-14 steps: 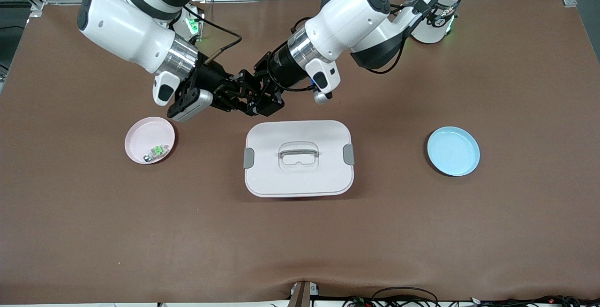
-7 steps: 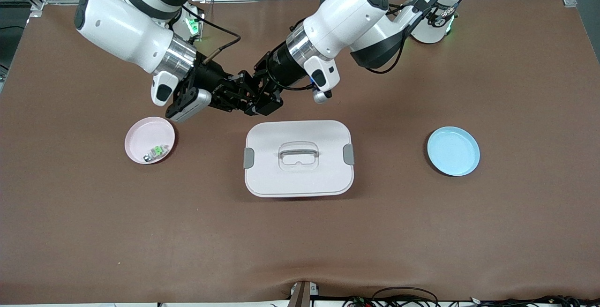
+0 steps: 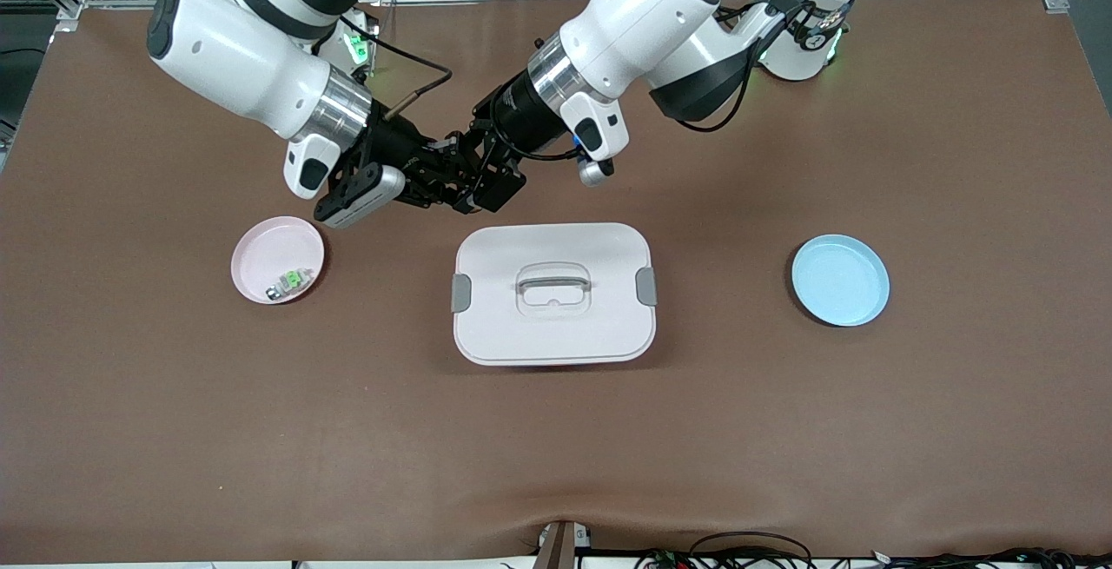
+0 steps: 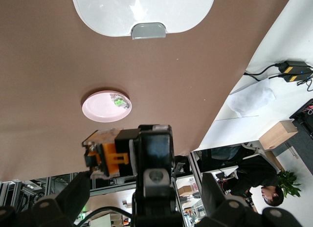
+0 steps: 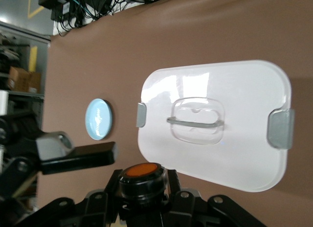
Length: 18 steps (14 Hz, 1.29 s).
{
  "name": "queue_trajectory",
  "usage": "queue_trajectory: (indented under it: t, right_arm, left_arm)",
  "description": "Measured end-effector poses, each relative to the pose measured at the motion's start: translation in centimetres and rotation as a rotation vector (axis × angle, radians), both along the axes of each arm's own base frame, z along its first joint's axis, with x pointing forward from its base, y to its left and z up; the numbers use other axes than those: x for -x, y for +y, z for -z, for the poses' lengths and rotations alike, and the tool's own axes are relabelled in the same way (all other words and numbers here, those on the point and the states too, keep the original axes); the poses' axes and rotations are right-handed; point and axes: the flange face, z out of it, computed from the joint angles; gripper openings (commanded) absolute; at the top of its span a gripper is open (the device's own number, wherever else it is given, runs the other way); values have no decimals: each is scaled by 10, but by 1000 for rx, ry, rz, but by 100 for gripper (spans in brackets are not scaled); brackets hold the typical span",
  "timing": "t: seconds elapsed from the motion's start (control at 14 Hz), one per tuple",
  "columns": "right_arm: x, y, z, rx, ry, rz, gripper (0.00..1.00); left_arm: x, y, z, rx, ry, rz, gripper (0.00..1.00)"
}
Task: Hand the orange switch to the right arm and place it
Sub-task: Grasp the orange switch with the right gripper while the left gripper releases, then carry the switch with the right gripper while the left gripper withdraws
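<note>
The orange switch [image 5: 142,172], an orange body under a round black cap, sits between the fingers of my right gripper [image 5: 142,182], which is shut on it. The left wrist view shows the same switch [image 4: 110,156] against the right gripper's black finger. My left gripper [image 4: 145,188] is open, its fingers [image 4: 73,197] standing wide on either side and clear of the switch. In the front view the right gripper [image 3: 445,171] and left gripper [image 3: 486,182] meet tip to tip over the brown table, just off the white box's edge toward the robots' bases. There the switch is hidden.
A white lidded box [image 3: 553,326] with grey latches lies mid-table. A pink plate [image 3: 261,252] holding a green-and-clear part [image 3: 295,279] lies toward the right arm's end. A blue plate [image 3: 840,281] lies toward the left arm's end.
The left gripper's fingers have come apart and let go of the switch, which stays in the right gripper. Both hands have barely moved.
</note>
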Motion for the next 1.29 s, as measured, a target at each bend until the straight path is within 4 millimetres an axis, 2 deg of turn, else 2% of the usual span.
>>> queue_trajectory:
  t: [0.14,0.21,0.36,0.57,0.64,0.93,1.07,1.29]
  right_arm:
    - [0,-5,3,74,-73,-137,0]
    - [-6,-14,3,112,-130,-209,0]
    - [-17,-52,12,216,-188,-410,0]
    - [-34,-121,16,366,-216,-628,0]
    - [-37,-139,14,422,-229,-689,0]
    - [-48,-187,8,508,-289,-865,0]
    - [-53,-210,8,546,-309,-929,0]
    - [-57,-238,-3,615,-310,-1021,0]
  left_arm:
    - [-10,12,-11,8,-17,-24,100]
    - [-12,17,-14,4,-15,-27,100]
    - [-19,28,-19,-9,-15,-36,100]
    - [-22,38,-17,-97,-11,-6,100]
    - [-21,38,-14,-132,-15,9,100]
    - [-25,48,-3,-218,-52,44,100]
    - [-19,60,5,-287,-97,125,100]
    - [6,85,11,-467,-151,390,100]
